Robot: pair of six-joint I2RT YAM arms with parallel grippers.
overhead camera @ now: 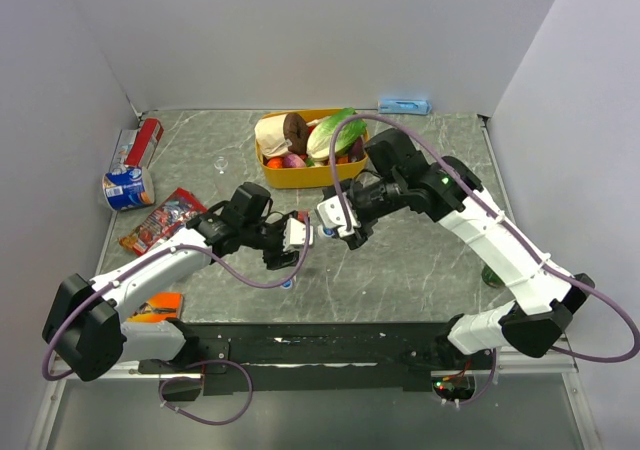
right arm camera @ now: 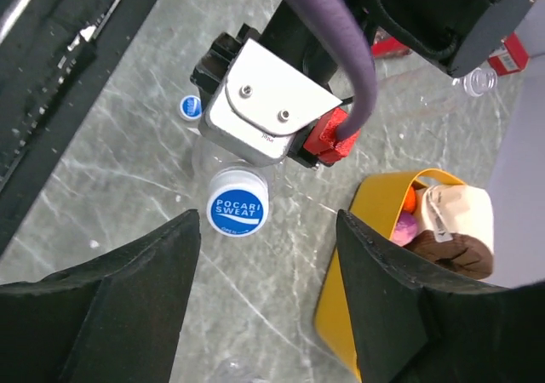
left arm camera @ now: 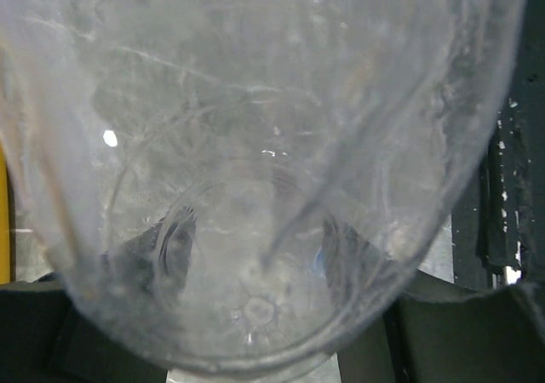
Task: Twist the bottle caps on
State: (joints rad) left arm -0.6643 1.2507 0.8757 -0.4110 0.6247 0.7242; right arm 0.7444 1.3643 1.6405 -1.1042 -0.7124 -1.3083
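My left gripper (overhead camera: 292,238) is shut on a clear bottle (left arm camera: 272,102), whose body fills the left wrist view; the fingers (left arm camera: 170,247) show dimly through it. A blue "Pocari Sweat" cap (right arm camera: 238,202) sits on that bottle's neck, also seen in the top view (overhead camera: 322,233). My right gripper (right arm camera: 268,230) is open and empty, close to the cap, which lies towards its left finger without touching it; in the top view the gripper (overhead camera: 336,224) faces the left one. A loose blue cap (right arm camera: 191,105) lies on the table (overhead camera: 288,283). Another clear bottle (overhead camera: 220,163) stands at the back left (right arm camera: 481,80).
A yellow tub (overhead camera: 300,178) of toy food stands just behind the grippers, its rim next to my right finger (right arm camera: 375,221). A blue can (overhead camera: 125,188), a red box (overhead camera: 148,135) and a snack packet (overhead camera: 160,220) lie at the left. A dark green bottle (overhead camera: 490,275) stands at the right.
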